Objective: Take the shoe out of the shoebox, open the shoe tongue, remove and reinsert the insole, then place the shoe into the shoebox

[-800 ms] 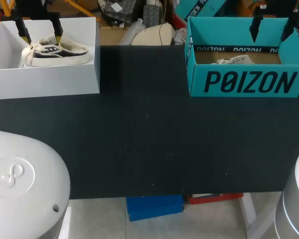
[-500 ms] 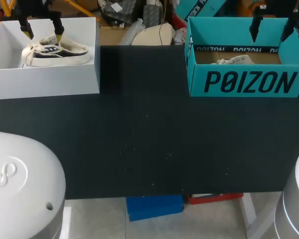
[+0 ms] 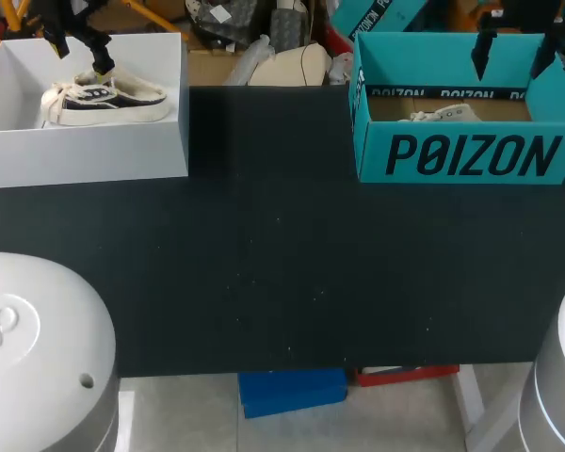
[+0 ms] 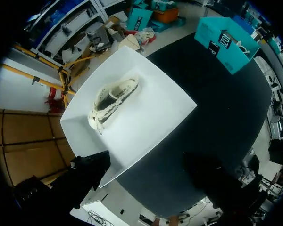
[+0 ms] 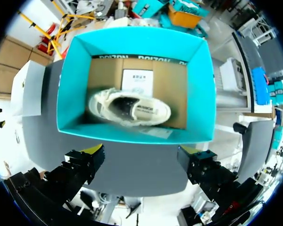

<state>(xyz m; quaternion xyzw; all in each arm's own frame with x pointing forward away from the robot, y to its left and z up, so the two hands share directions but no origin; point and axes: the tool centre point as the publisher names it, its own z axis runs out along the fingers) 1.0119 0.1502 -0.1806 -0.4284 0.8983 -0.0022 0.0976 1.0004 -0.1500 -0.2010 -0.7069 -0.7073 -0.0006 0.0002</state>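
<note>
A dark and cream shoe (image 3: 104, 97) lies sole down in the white shoebox (image 3: 85, 155) at the far left. My left gripper (image 3: 77, 54) hangs open above that shoe, touching nothing. In the left wrist view the shoe (image 4: 114, 98) lies far ahead of the open gripper (image 4: 146, 167) inside the white box (image 4: 151, 117). A white shoe (image 3: 443, 115) sits in the teal shoebox (image 3: 461, 155) at the far right. My right gripper (image 3: 518, 52) is open above it. The right wrist view shows this shoe (image 5: 129, 107) sole down in the teal box (image 5: 132, 134), ahead of the open gripper (image 5: 142, 157).
The black tabletop (image 3: 282, 254) stretches between the two boxes. The white housings of my arms (image 3: 38, 348) fill the near corners. The teal box's walls stand higher than those of the white box.
My left gripper has twisted about its axis above the white box and lifted slightly away from the shoe. The right arm and both shoes have kept still.
</note>
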